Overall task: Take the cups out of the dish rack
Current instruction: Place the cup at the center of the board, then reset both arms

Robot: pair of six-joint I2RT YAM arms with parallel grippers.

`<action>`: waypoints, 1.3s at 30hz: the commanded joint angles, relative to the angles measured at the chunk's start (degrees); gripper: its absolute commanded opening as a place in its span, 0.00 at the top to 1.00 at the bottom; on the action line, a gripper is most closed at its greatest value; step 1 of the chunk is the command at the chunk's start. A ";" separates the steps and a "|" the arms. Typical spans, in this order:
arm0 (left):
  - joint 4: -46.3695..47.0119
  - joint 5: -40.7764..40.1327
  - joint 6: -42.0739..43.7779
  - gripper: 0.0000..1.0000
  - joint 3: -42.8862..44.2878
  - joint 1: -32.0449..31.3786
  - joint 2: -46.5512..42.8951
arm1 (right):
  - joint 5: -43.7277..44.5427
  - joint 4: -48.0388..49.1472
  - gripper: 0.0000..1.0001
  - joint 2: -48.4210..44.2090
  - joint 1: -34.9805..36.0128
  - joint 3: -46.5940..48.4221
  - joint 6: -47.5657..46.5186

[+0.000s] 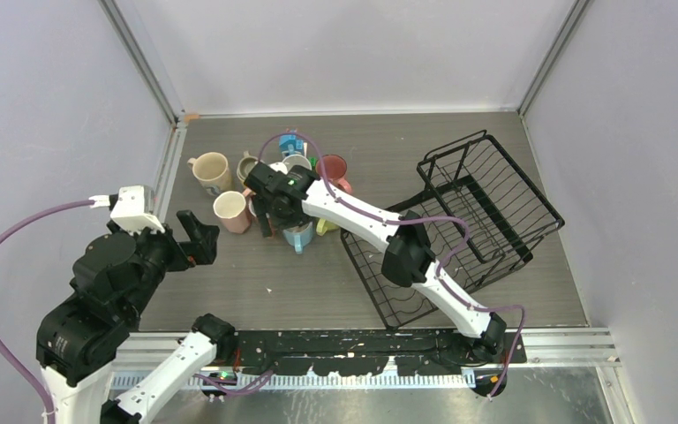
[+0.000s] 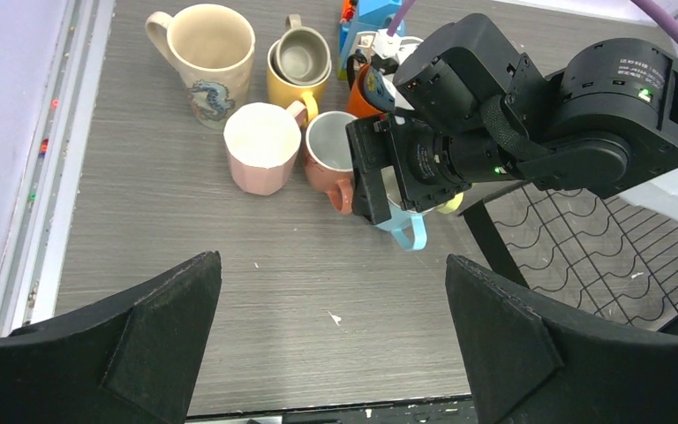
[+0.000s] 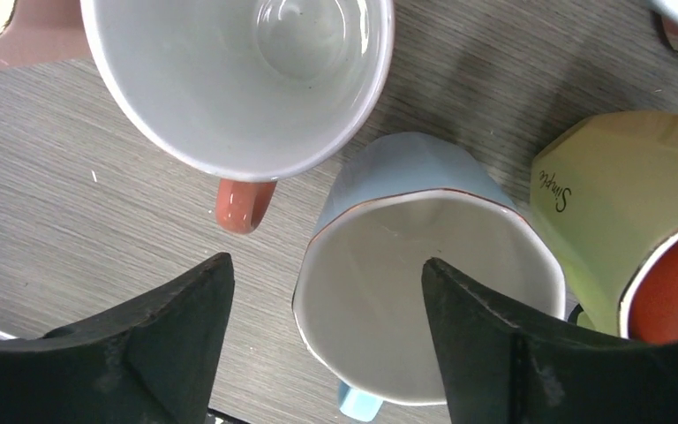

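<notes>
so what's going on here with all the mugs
Two robot arms are at a table with mugs and a black wire dish rack. The right gripper is low over a light blue mug that stands on the table among the other mugs, its jaws open astride the rim rather than clamped on it. The left gripper hangs open nearby, holding nothing. From above, no mugs show in the rack.

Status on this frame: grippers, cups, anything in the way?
Left gripper open, empty. Right gripper open astride rim of light blue cup. Dish rack shows no cups. Lime cup crowds it.
</notes>
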 commanded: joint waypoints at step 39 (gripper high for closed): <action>30.53 22.63 -4.61 0.00 -9.04 -12.65 19.94 | 16.94 17.63 0.00 -73.78 -11.97 -45.22 1.74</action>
